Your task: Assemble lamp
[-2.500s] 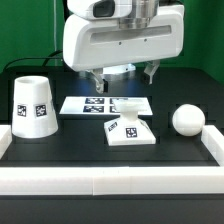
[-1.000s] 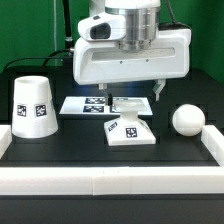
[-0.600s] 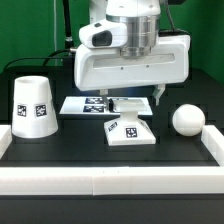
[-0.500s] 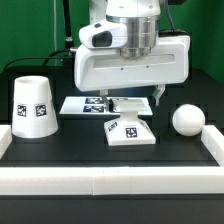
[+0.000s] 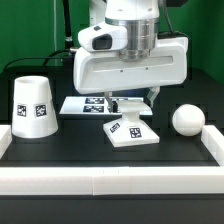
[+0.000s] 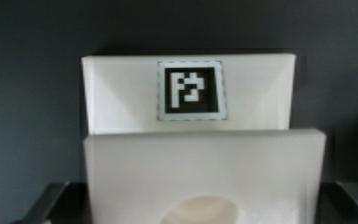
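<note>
The end effector [image 5: 131, 101] had its fingers closed on the top of the base [image 5: 131, 131], which sat on the counter [image 5: 80, 140] between shade [image 5: 33, 105] and bulb [image 5: 186, 119]; a sound grasp, I judged, needed fingers squared to its flat sides before closing.

White bulb [image 5: 186, 119]; white base [image 5: 132, 133] and shade [image 5: 32, 104] bear black-and-white square tags [image 5: 41, 112]; black table [image 5: 80, 142]

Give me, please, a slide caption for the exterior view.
Gripper closed on the base's top; shade at the exterior view's left, bulb at its right.
</note>
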Available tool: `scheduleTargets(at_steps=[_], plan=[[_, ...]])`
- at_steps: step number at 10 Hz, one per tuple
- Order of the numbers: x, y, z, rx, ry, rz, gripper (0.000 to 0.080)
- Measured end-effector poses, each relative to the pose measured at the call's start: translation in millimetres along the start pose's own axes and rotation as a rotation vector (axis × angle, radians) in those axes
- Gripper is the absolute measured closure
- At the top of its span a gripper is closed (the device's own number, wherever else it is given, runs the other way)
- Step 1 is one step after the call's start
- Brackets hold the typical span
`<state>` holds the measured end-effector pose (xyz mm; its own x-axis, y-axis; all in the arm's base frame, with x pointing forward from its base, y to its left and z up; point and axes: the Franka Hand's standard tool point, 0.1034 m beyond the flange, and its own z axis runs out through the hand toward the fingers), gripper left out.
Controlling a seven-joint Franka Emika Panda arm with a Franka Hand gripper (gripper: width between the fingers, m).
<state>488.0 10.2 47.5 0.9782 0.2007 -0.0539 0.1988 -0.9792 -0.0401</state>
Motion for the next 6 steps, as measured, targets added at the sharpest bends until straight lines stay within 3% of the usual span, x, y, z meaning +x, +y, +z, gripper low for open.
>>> scheduleTargets(at_steps=[4, 6], plan=[[3.2, 0.3, 0.1, 0.0, 0.002, -0.011, 0.027], [30.1, -0.7, -1.8, -0.002, 0.032, -0.036, 0.0269]])
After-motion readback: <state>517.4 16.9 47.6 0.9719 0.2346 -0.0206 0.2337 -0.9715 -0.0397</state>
